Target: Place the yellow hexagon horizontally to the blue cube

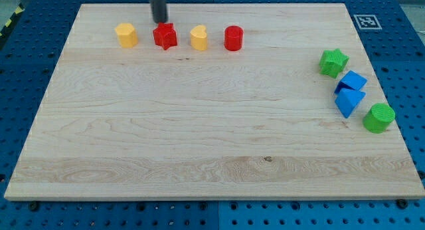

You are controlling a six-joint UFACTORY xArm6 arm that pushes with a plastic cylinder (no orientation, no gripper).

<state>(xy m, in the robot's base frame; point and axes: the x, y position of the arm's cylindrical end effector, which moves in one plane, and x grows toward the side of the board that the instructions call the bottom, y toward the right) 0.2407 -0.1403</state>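
Observation:
The yellow hexagon (126, 35) sits near the view's top left on the wooden board. The blue cube (353, 80) sits near the board's right edge. My tip (160, 22) is at the view's top, just above the red star (165, 36), which lies right of the yellow hexagon. The tip looks close to or touching the star's top edge. It is far from the blue cube.
A yellow heart (198, 38) and a red cylinder (233, 38) continue the row to the right of the star. By the blue cube are a green star (333, 62), a blue wedge-like block (348, 102) and a green cylinder (378, 117). The board's right edge (392, 97) is close to them.

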